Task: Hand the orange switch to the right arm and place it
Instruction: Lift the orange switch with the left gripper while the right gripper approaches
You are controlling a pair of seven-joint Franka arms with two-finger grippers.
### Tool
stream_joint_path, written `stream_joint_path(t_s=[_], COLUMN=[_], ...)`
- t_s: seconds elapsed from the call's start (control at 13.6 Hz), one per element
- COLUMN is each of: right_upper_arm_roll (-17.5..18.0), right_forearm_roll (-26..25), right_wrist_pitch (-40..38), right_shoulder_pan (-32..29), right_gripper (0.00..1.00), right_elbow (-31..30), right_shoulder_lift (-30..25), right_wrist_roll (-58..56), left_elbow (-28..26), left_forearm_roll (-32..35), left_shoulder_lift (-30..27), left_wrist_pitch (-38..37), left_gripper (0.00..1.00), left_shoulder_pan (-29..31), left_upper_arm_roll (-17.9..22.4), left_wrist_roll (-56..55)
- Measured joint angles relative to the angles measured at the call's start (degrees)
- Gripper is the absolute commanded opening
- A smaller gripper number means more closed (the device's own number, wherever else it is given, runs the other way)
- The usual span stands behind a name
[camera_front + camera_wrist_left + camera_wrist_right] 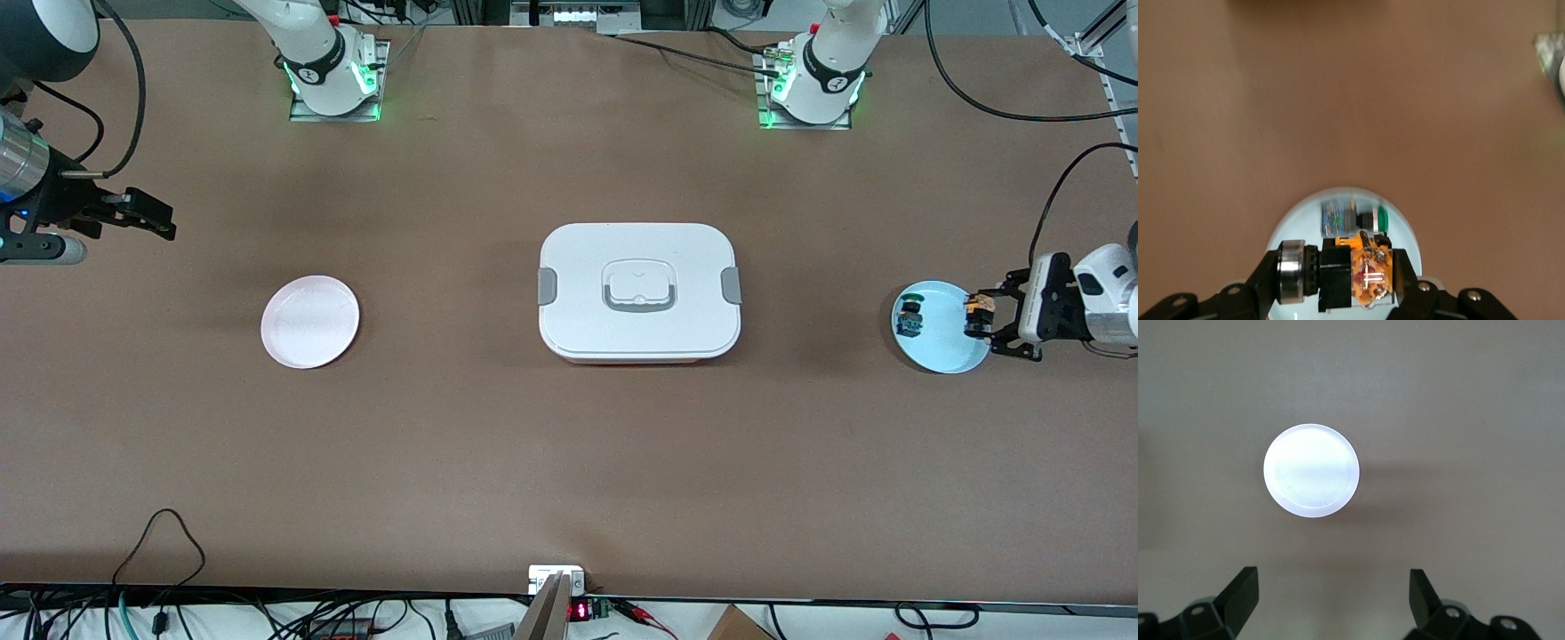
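Left gripper (pixel 978 316) clamped on the orange switch (pixel 981 307), right over the blue plate (pixel 942 356) at the left arm's end of the table. The switch is lifted well off the plate. Up close in the left wrist view: orange switch (pixel 1355 273) pinched between the black fingers (pixel 1411 280), orange end facing the camera, silver ring on one side. Green-capped switch (pixel 909 316) lying on the same plate, apart from the orange one.

Right gripper (pixel 147 213) waiting up in the air at the right arm's end, fingers (pixel 1238 597) spread wide, holding nothing. Pink plate (pixel 310 321) on the table near it, nothing on it. White box (pixel 638 293) with grey latches and a lid handle in the middle of the table, between the two plates.
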Motion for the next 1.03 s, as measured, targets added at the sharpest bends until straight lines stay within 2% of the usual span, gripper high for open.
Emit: stream_joint_path(t_s=[0.29,0.59,0.81,1.03], right_upper_arm_roll=[0.0,0.0,-0.01,-0.13], right_forearm_roll=[0.0,0.27,7.13,17.0], right_wrist_pitch=[0.01,0.0,-0.07,-1.16], right_shoulder_pan=[0.0,0.0,0.01,-0.06], right_gripper=[1.0,1.0,1.0,1.0], right_elbow=[0.1,0.14,0.24,0.32], right_shoulder_lift=[0.56,0.64,0.64,0.63], right_wrist_roll=[0.0,0.0,-0.24,-2.95], left_elbow=[2.61,2.6,2.45,-0.68], left_forearm_roll=[-16.43,-25.75,-31.89,-43.92], left_shoulder_lift=[0.02,0.54,0.66,0.26], left_wrist_pitch=[-11.2,-18.21,-19.14,-16.96], left_gripper=[0.0,0.0,0.0,0.0], left_shoulder_pan=[-0.32,-1.25,-1.34,-1.74], left_upper_arm_roll=[-0.87,-5.06,-13.07,-17.87], left_wrist_roll=[-2.22,-8.0,-9.12,-10.05])
